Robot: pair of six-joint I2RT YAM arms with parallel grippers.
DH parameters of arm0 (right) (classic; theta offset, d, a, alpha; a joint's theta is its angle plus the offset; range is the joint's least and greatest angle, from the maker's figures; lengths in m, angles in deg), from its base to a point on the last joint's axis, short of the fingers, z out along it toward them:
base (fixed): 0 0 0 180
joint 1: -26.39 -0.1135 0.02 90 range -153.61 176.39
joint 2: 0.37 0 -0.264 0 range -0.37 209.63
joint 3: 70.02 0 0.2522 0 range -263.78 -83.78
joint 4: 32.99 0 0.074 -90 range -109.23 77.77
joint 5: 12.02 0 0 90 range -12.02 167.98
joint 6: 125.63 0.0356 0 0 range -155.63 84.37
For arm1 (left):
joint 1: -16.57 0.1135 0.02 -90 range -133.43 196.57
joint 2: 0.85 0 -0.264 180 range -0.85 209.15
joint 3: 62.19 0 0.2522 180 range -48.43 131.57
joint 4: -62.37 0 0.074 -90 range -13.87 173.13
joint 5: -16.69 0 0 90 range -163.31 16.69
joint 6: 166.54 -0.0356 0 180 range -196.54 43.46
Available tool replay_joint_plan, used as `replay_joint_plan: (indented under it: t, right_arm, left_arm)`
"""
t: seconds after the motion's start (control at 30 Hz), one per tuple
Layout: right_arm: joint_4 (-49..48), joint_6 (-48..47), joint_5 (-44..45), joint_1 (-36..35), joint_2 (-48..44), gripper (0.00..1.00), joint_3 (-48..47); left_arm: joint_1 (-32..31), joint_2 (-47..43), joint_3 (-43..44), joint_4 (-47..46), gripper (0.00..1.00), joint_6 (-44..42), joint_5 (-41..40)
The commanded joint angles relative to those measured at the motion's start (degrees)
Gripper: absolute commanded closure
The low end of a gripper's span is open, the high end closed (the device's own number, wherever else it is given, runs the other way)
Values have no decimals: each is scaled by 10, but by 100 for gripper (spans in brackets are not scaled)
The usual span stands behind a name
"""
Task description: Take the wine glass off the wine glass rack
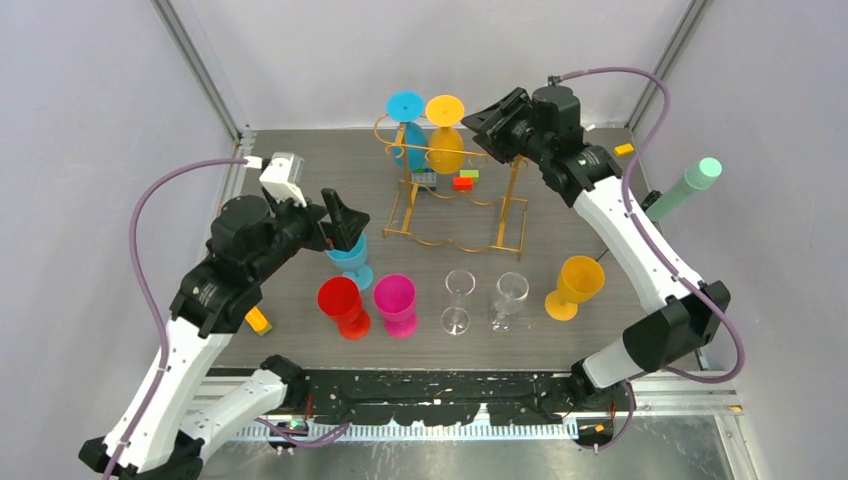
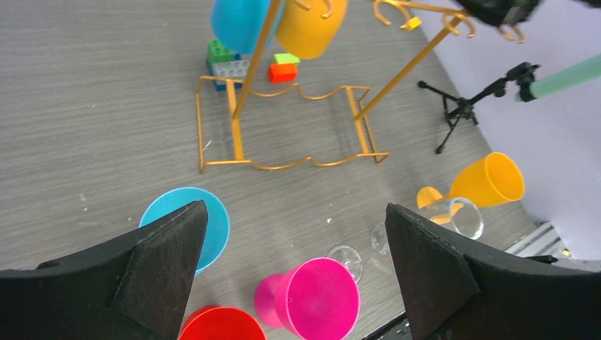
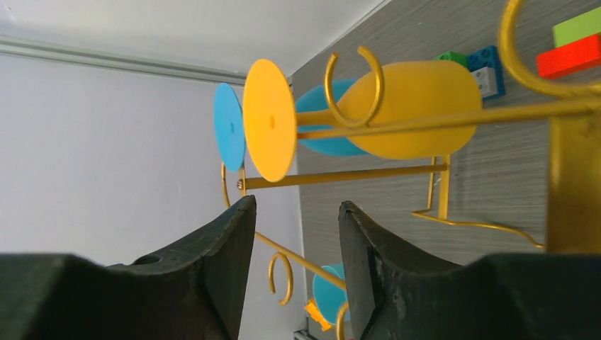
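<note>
Grey wood-grain desk [image 1: 300,180] inside a pale-walled enclosure, as I viewed it while running the two arms remotely. At the far centre stood the gold wire wine glass rack [image 3: 573,191]. Two glasses hung from it upside down, side by side with feet uppermost: a blue wine glass [image 1: 408,145] and a yellow wine glass [image 3: 418,106].

I had the right gripper [image 3: 298,212] level with the rack top, near the yellow foot. Its fingers were partly apart and had hold of nothing. The left gripper [image 1: 345,225] hung well above a blue goblet [image 2: 186,228] standing upright on the desk, fingers spread wide and empty. Nearer me stood a red goblet [image 1: 343,303], a pink goblet [image 1: 397,300], two clear glasses [image 1: 458,300] and a yellow goblet [image 1: 577,282].

I judged the step in hand to be the approach to the hanging yellow glass. The next move would call for closing on its stem or foot. I would then draw it out along the wire slot without snagging the curled loops or jolting the blue neighbour.
</note>
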Motion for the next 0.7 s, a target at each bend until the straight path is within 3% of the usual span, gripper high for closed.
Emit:
replay_joint_plan:
  t: [0.0,0.13,0.5,0.67]
  right_arm:
    - [-53,8,-14,-2,16,48,-29]
    - [-120,38,-3,-2,21,48,1]
    - [-87,64,-13,-2,76,51,-41]
    - [-130,98,-28,1,82,56,-15]
  left_arm:
    - [2,-32,-18,-94,0,7,35]
    - [2,-35,-16,-86,0,3,34]
    - [2,-44,-21,-80,0,-4,18]
    - [2,-45,-22,-78,0,-6,14]
